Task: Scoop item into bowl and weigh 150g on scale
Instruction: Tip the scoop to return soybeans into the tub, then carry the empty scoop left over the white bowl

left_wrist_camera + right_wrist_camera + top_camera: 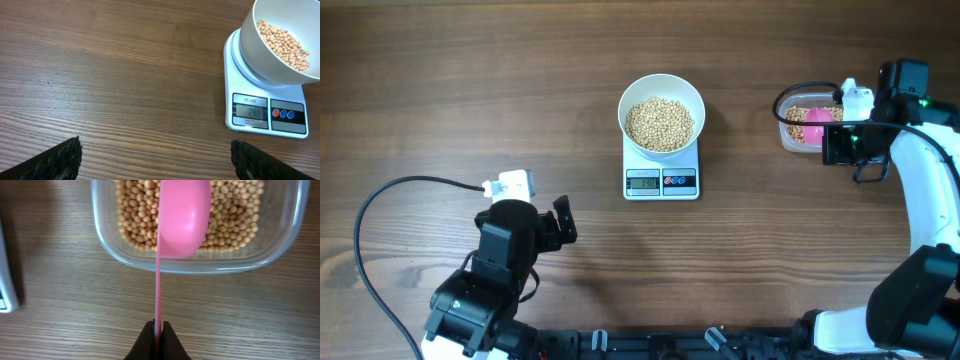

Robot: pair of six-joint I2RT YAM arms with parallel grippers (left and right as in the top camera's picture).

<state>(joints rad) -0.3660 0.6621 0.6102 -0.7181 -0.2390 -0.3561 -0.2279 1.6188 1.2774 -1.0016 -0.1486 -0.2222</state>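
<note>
The white bowl (631, 98) (260, 55) stands on the scale (662, 183) (265, 113) at mid-table, holding a mound of beige beans (660, 124) (285, 45). The display reads 140. My left gripper (565, 222) (156, 161) hovers over bare wood to the scale's lower left, jaws wide open and empty. At the far right, my right gripper (830, 143) (158, 331) is shut on the thin handle of a pink scoop (815, 131) (182, 220). The scoop's head lies over more beans (135, 215) in a clear tub (786, 136) (200, 266).
A black cable (380, 200) loops across the wood at the left, ending at a white connector (510, 184) by the left arm. Another cable (800, 88) arcs over the tub.
</note>
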